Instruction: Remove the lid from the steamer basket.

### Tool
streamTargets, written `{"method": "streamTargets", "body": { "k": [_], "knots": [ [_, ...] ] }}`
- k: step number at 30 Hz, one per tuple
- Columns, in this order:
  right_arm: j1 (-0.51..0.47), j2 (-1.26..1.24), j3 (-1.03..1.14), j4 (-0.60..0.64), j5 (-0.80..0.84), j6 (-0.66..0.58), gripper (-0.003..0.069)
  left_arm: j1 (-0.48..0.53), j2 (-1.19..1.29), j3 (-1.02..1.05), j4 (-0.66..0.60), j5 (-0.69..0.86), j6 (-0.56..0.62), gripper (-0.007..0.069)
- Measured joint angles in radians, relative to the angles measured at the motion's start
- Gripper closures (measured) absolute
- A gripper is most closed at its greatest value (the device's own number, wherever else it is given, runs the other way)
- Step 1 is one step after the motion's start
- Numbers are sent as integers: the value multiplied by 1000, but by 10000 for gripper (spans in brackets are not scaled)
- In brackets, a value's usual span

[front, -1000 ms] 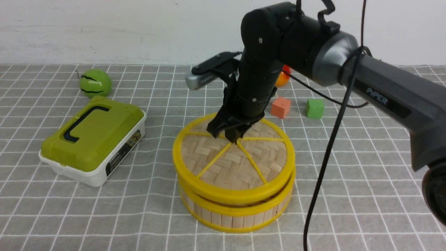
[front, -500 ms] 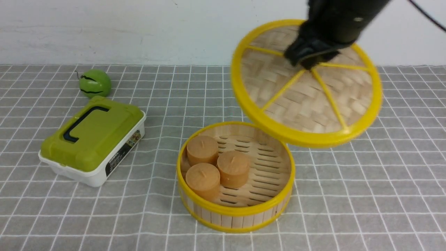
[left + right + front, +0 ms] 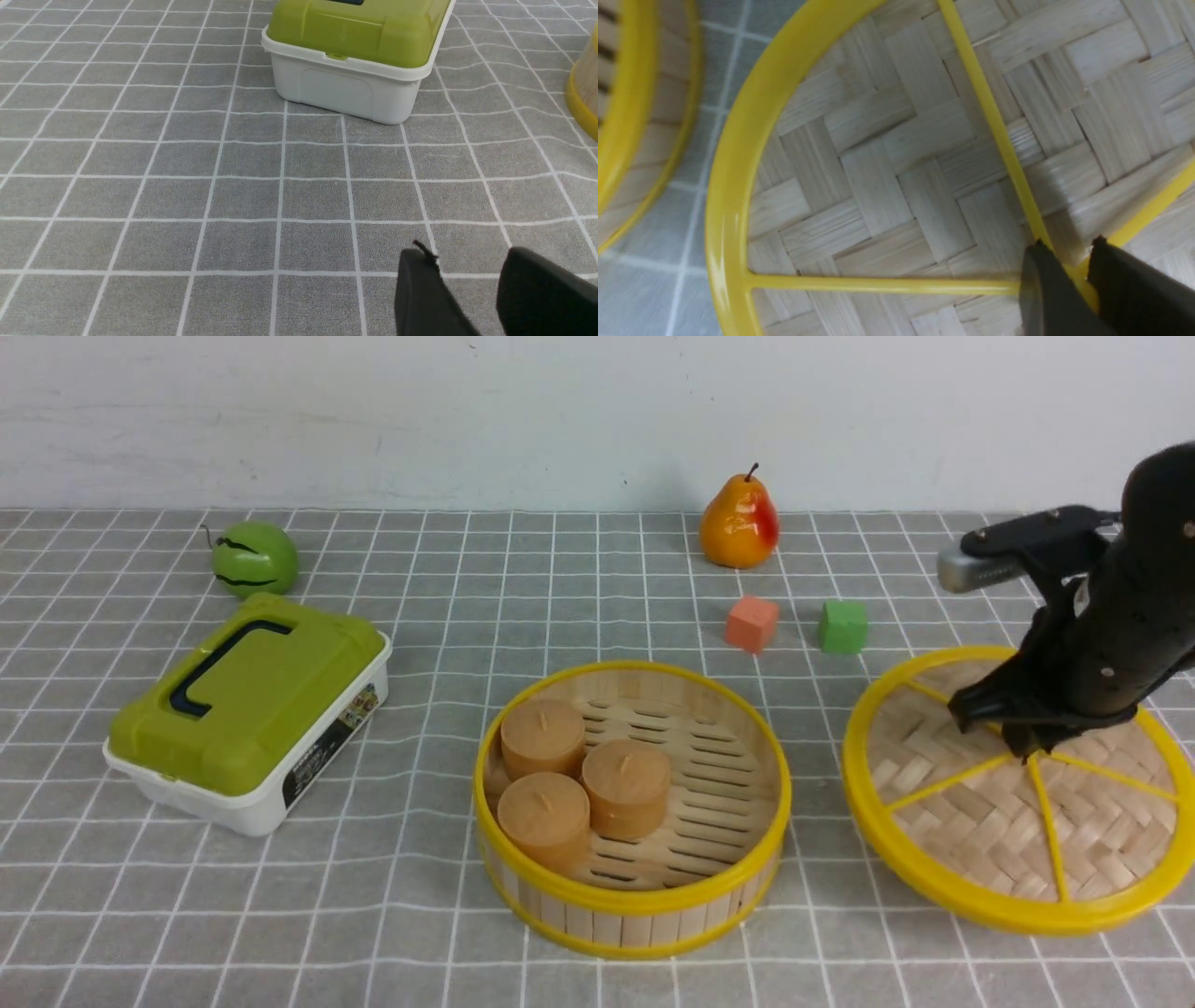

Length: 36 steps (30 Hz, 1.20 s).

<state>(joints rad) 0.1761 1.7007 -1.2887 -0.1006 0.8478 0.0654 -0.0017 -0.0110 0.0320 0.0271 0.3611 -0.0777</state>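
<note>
The steamer basket [image 3: 631, 899] stands uncovered in the middle of the table, with three brown round cakes [image 3: 581, 775] inside. The lid [image 3: 980, 821] is to the right of the basket, apart from it, low over the table and slightly tilted. My right gripper [image 3: 1025, 745] is shut on the lid's centre knob. In the right wrist view the jaws [image 3: 1066, 247] pinch the yellow hub where the lid's [image 3: 878, 186] spokes meet, and the basket rim [image 3: 626, 93] shows beside it. My left gripper [image 3: 467, 254] is open and empty over bare cloth. It is out of the front view.
A white box with an olive-green lid [image 3: 247, 709] sits at the left and also shows in the left wrist view [image 3: 355, 42]. A green ball [image 3: 254, 558], a pear [image 3: 739, 523], an orange cube [image 3: 752, 623] and a green cube [image 3: 843, 626] lie at the back.
My right gripper lifted the lid off the basket, swung it up and to the right, and is now lowering it toward the table on the basket's right. The cakes are now uncovered.
</note>
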Motion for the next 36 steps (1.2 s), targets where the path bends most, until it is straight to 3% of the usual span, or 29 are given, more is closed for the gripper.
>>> {"method": "streamTargets", "body": {
  "k": [8,16,19,22,23,24,25,29,33,34,36],
  "knots": [
    [-6,134,3,26,-91,5,561,0,0,0,0,0,0,386],
    [-6,144,-36,63,12,-1,393,0,0,0,0,0,0,386],
    [-6,46,-65,122,132,-88,330,0,0,0,0,0,0,386],
    [-6,-50,-66,184,178,-153,319,0,0,0,0,0,0,386],
    [-6,-165,-52,289,203,-235,319,0,0,0,0,0,0,386],
    [-6,-165,-49,299,205,-235,319,0,0,0,0,0,0,386],
    [-6,-263,-20,383,212,-290,326,0,0,0,0,0,0,386],
    [-6,-508,93,526,223,-406,388,0,0,0,0,0,0,386],
    [-6,-734,236,534,188,-445,545,0,0,0,0,0,0,386],
    [-6,-760,244,532,179,-445,554,0,0,0,0,0,0,386],
    [-6,-930,355,511,101,-440,659,0,0,0,0,0,0,386]
  ]
}}
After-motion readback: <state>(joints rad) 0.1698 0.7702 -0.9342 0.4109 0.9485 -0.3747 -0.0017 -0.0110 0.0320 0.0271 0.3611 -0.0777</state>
